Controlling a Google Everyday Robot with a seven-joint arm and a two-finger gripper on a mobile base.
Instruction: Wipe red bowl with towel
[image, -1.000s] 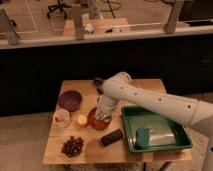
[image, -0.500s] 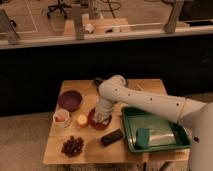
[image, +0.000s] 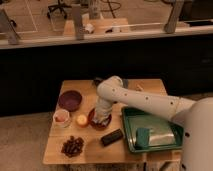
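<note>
The red bowl (image: 93, 119) sits on the wooden table (image: 90, 150), near its middle, mostly covered by my arm. My gripper (image: 101, 120) points down into the bowl, with a pale towel (image: 103, 121) bunched at its tip against the bowl's inside. My white arm reaches in from the right, across the table, with its elbow above the bowl.
A dark purple bowl (image: 70, 100) sits at the back left. A white cup (image: 61, 118) and a yellow object (image: 81, 120) stand left of the red bowl. Grapes (image: 73, 146) lie at the front left, a black object (image: 112, 137) at the front, a green tray (image: 150, 131) on the right.
The arm has come down a little, and the gripper has lowered into the red bowl with the towel.
</note>
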